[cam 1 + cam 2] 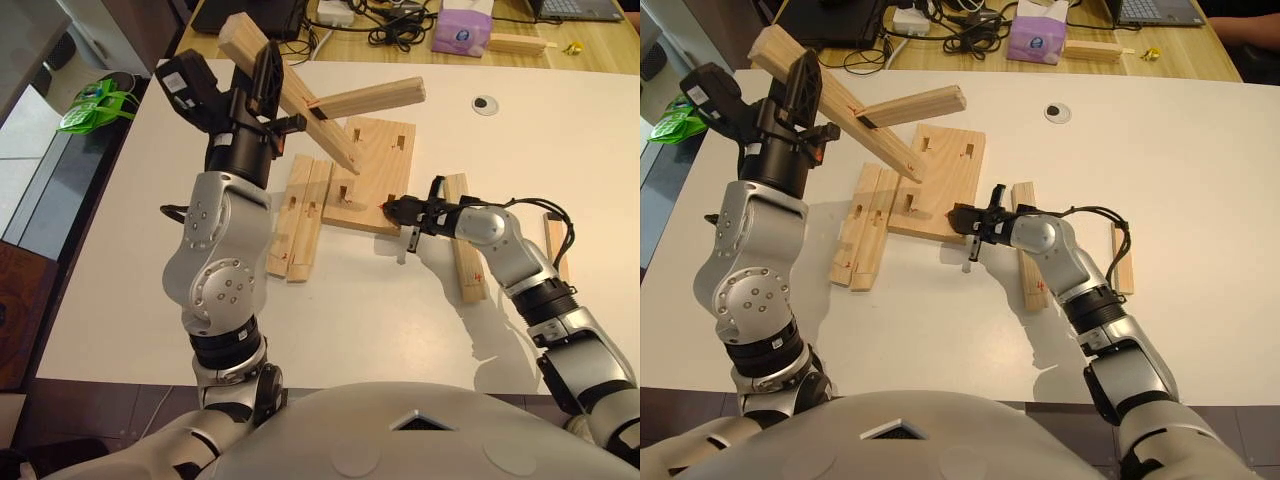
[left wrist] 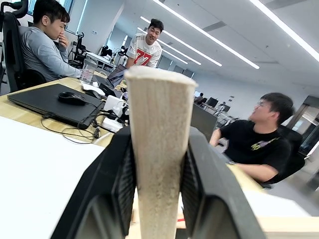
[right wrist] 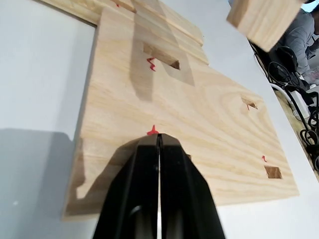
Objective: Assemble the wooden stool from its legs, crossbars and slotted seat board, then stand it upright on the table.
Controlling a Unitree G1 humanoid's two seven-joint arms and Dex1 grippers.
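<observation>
My left gripper point(image 1: 268, 75) is shut on a wooden leg point(image 1: 300, 100) and holds it slanted in the air above the table. A crossbar point(image 1: 372, 97) juts from that leg toward the right. The leg's lower end hangs over the slotted seat board point(image 1: 370, 165), which lies flat. In the left wrist view the leg point(image 2: 159, 149) stands between the black fingers point(image 2: 117, 189). My right gripper point(image 1: 397, 211) is shut, its tips point(image 3: 159, 144) resting on the seat board point(image 3: 209, 114) at its near right corner, by a red mark.
Two loose legs point(image 1: 298, 215) lie left of the board, another leg point(image 1: 466, 240) and a thin crossbar point(image 1: 553, 243) lie to its right. A round grommet point(image 1: 484, 103) sits at the back. A tissue box point(image 1: 462, 28) and cables lie on the far desk.
</observation>
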